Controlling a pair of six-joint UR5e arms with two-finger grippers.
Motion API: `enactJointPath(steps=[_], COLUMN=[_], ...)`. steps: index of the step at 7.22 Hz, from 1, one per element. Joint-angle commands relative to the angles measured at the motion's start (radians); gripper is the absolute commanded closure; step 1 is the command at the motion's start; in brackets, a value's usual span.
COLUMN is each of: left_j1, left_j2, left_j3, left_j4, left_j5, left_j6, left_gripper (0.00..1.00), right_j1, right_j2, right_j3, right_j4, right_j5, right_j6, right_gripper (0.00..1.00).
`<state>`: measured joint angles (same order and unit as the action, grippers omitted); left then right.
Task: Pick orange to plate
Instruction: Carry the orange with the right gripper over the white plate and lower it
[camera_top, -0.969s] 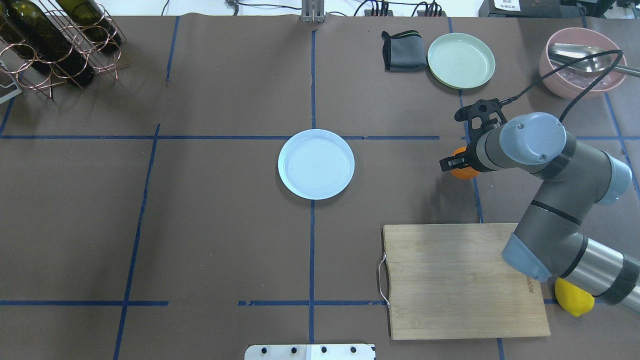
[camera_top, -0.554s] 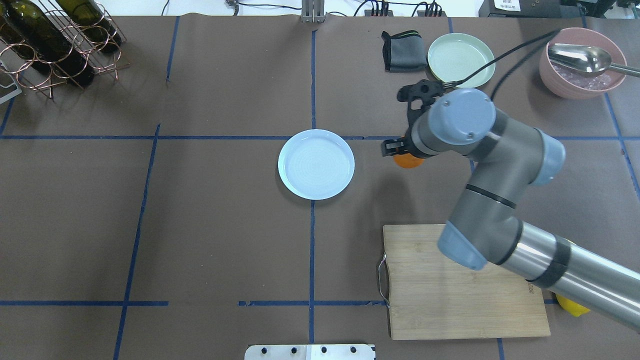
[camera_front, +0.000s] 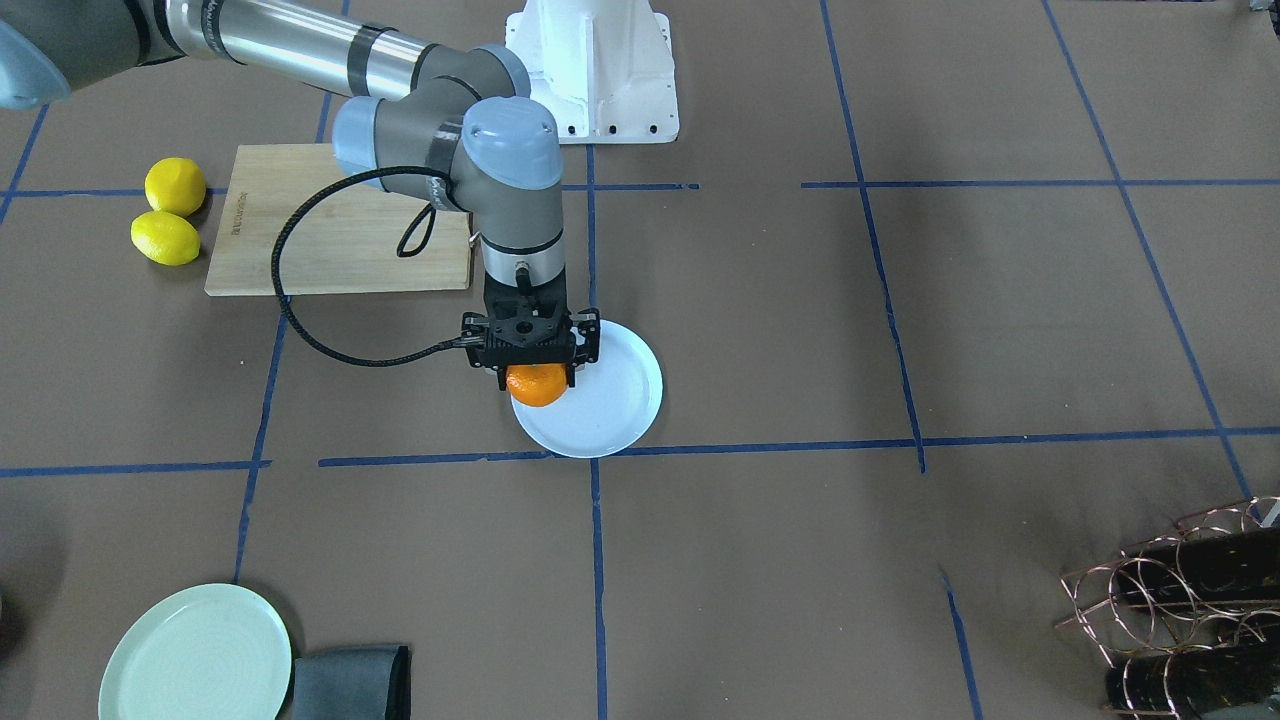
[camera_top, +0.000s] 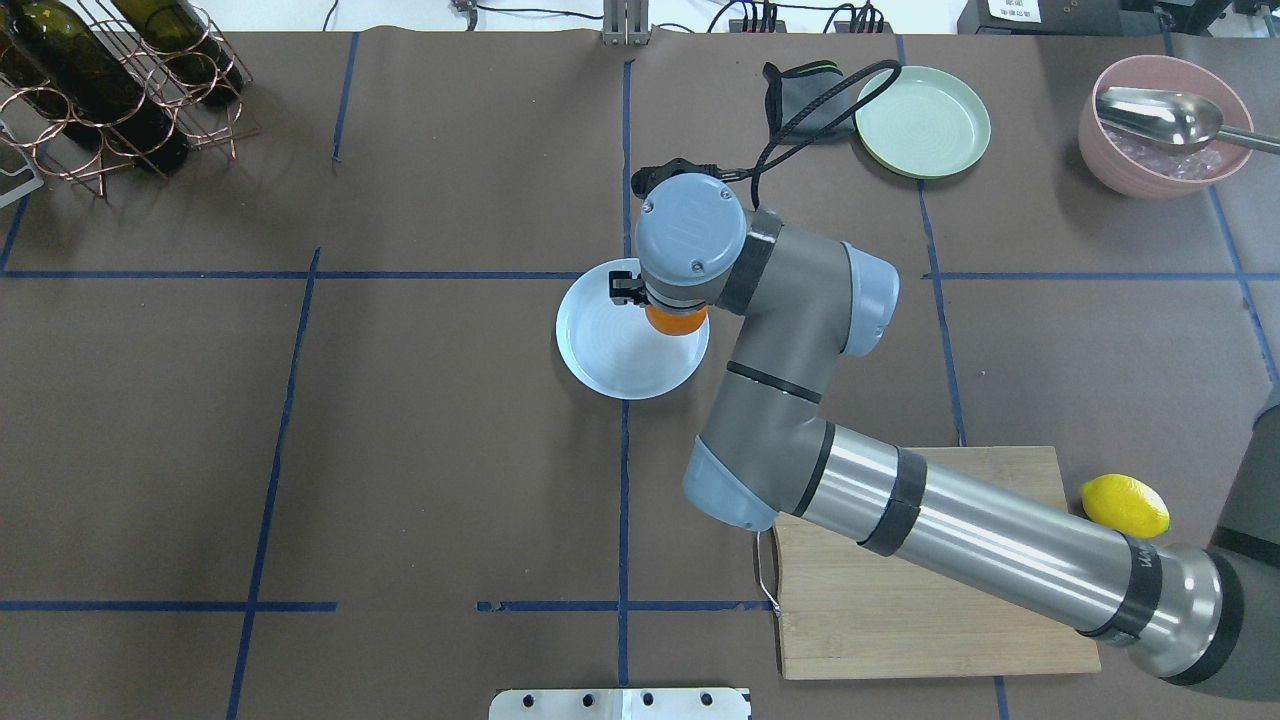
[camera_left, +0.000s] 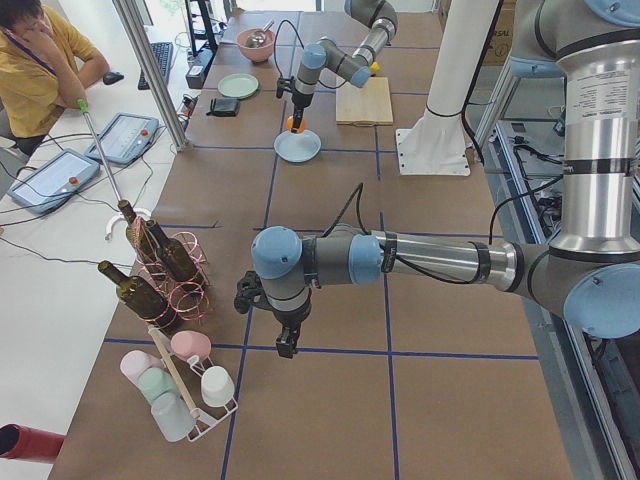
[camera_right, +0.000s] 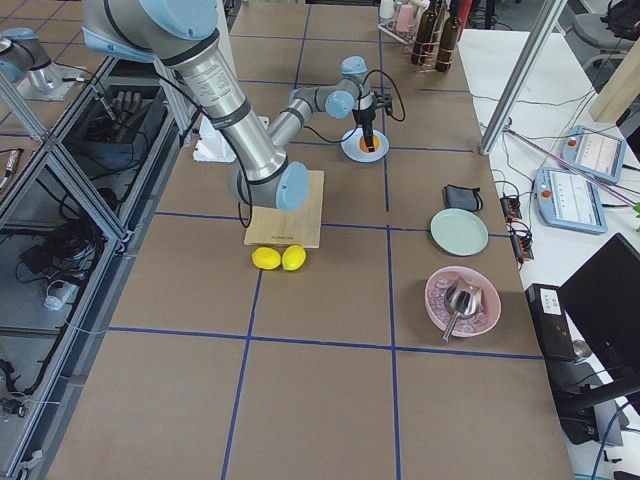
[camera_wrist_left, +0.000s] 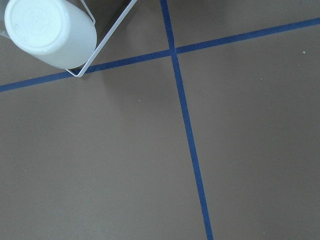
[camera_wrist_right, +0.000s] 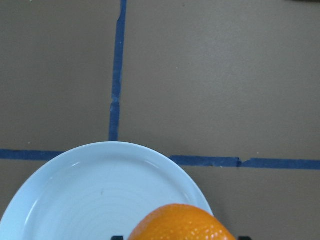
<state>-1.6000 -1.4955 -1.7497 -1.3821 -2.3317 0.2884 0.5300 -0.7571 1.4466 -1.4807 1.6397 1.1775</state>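
A second ago the right tool (camera_front: 537, 362) was well off to one side of the pale blue plate (camera_front: 622, 398), carrying the orange (camera_front: 538, 386). Now it hangs over that plate's rim, on the side towards the cutting board (camera_front: 330, 230), its fingers closed on the fruit. The orange sits above the plate's edge and, as far as I can see, is not yet resting in it. So the carry looks nearly done: what's left is a nudge inward, a lowering and a release. The left tool (camera_left: 285, 340) hovers over the worktop (camera_front: 900, 300) well away from the plate; it is open.
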Motion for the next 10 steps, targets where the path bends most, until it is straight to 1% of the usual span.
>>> enactJointPath(steps=[1, 3, 4, 5, 6, 7, 8, 9, 10], left_j1=[0.0, 0.0, -0.001, 0.0, -0.001, -0.002, 0.0, -0.001, 0.0], left_j2=[0.0, 0.001, 0.001, 0.001, 0.001, 0.001, 0.001, 0.001, 0.001], left_j3=[0.001, 0.001, 0.001, 0.003, 0.003, 0.006, 0.007, 0.007, 0.006], left_j4=[0.0, 0.0, 0.0, 0.0, 0.0, 0.0, 0.0, 0.0, 0.0], left_j5=[0.0, 0.0, 0.0, 0.0, 0.0, 0.0, 0.0, 0.0, 0.0], left_j6=[0.002, 0.002, 0.002, 0.002, 0.002, 0.002, 0.003, 0.002, 0.002], left_gripper=[0.0, 0.0, 0.0, 0.0, 0.0, 0.0, 0.0, 0.0, 0.0], right_j1=[-0.047, -0.053, -0.053, -0.053, -0.053, -0.053, -0.053, -0.054, -0.053], right_j2=[0.018, 0.021, 0.019, 0.025, 0.03, 0.03, 0.03, 0.041, 0.044], right_j3=[-0.026, -0.035, -0.063, -0.09, -0.092, -0.094, -0.094, -0.094, -0.092], right_j4=[0.0, 0.003, 0.064, 0.097, 0.097, 0.097, 0.099, 0.094, 0.091], right_j5=[-0.053, -0.058, -0.064, -0.066, -0.066, -0.066, -0.066, -0.066, -0.063], right_j6=[0.051, 0.053, 0.068, 0.077, 0.08, 0.082, 0.097, 0.117, 0.12], right_gripper=[0.97, 0.97, 0.97, 0.97, 0.97, 0.8, 0.49, 0.0, 0.0])
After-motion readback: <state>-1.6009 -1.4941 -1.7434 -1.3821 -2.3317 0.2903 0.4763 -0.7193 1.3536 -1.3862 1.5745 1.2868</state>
